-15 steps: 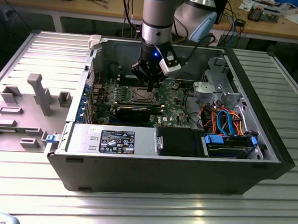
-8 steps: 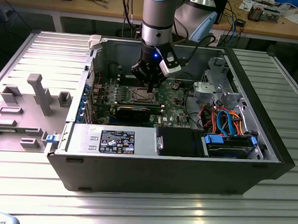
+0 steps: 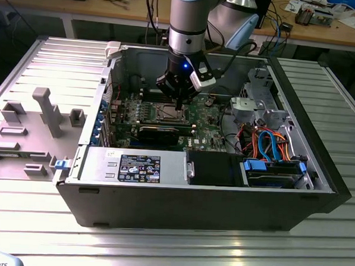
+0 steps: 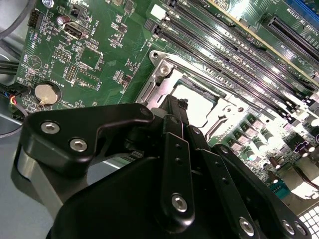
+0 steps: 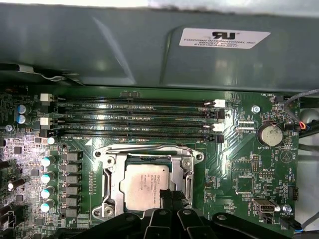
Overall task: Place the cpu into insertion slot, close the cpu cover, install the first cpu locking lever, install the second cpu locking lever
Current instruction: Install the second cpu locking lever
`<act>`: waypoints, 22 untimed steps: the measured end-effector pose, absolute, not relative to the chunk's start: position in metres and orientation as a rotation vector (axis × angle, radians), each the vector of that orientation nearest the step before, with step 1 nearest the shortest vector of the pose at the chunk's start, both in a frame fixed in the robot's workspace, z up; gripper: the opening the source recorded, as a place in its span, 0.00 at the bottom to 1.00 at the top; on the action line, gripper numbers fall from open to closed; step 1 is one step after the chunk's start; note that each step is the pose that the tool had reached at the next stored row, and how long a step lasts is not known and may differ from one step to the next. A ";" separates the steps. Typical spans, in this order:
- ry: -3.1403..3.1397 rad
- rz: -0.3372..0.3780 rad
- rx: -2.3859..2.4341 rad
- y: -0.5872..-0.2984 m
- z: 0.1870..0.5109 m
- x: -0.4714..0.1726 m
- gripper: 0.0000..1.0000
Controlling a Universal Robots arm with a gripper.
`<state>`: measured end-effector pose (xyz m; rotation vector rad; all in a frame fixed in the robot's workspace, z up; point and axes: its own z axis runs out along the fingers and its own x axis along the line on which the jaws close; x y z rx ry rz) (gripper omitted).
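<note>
The cpu [image 5: 143, 185], a grey metal square, lies flat in the insertion slot [image 5: 108, 199] on the green motherboard [image 5: 239, 169]. The silvery cpu cover [image 5: 149, 155] lies down around it, its window framing the chip. My gripper [image 5: 171, 197] is shut, with its black fingertips together at the socket's edge beside the chip, and nothing shows between them. In the second wrist view the gripper [image 4: 177, 105] stands at the rim of the cover [image 4: 164, 69], just over the pale cpu [image 4: 202, 102]. In the exterior view the gripper [image 3: 178, 104] hangs over the socket [image 3: 168, 113] inside the open computer case.
Long memory slots [image 5: 134, 119] run beside the socket toward the case wall [image 5: 124, 50]. A black expansion card [image 3: 159, 132] lies in front of the socket. Blue and orange cables [image 3: 266, 146] and a drive cage [image 3: 256, 104] fill the exterior view's right. A coin battery [image 5: 269, 134] sits nearby.
</note>
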<state>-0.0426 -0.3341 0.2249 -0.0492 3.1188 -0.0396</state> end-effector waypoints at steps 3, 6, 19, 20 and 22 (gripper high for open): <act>3.119 -0.040 -0.049 -0.334 0.225 -0.043 0.11; 3.119 -0.040 -0.049 -0.337 0.225 -0.043 0.11; 3.119 -0.037 -0.049 -0.351 0.234 -0.043 0.11; 3.119 -0.037 -0.049 -0.351 0.234 -0.043 0.11; 3.119 -0.037 -0.049 -0.351 0.234 -0.043 0.11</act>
